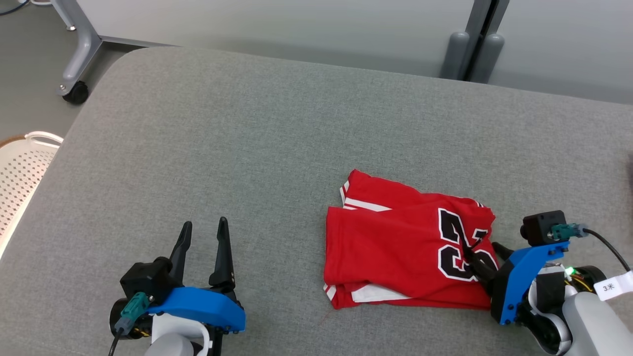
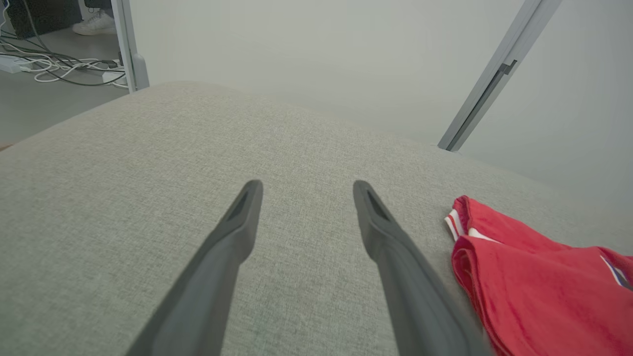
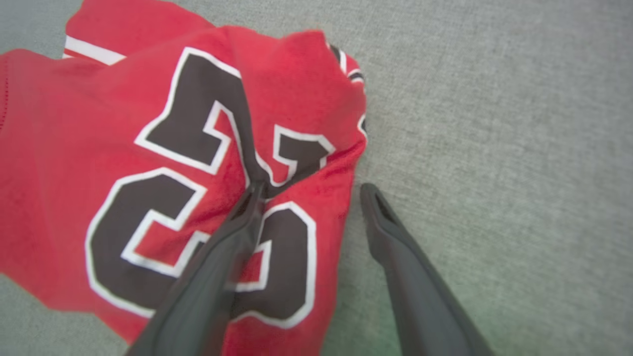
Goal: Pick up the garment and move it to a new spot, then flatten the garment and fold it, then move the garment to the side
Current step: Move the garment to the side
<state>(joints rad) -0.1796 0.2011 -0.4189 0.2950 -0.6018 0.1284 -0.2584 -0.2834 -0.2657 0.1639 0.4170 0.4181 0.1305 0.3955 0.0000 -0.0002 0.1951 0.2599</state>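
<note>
The garment (image 1: 395,247) is a red jersey with a black, white-edged number, lying folded in a rough rectangle on the grey padded surface (image 1: 222,138), right of centre. My right gripper (image 1: 482,249) stands open at its right edge. In the right wrist view one finger (image 3: 237,232) presses into a crease of the garment (image 3: 99,148), while the other finger (image 3: 390,237) rests on bare grey cloth beside the edge. My left gripper (image 1: 204,223) is open and holds nothing, well left of the garment. In the left wrist view the left gripper (image 2: 306,187) points over bare surface, the garment (image 2: 534,291) to its right.
A white perforated basket (image 1: 20,168) sits off the surface's left edge. A wheeled metal leg (image 1: 76,91) stands at the far left corner and grey posts (image 1: 470,54) behind the far edge. Cables (image 2: 59,69) lie on the floor beyond.
</note>
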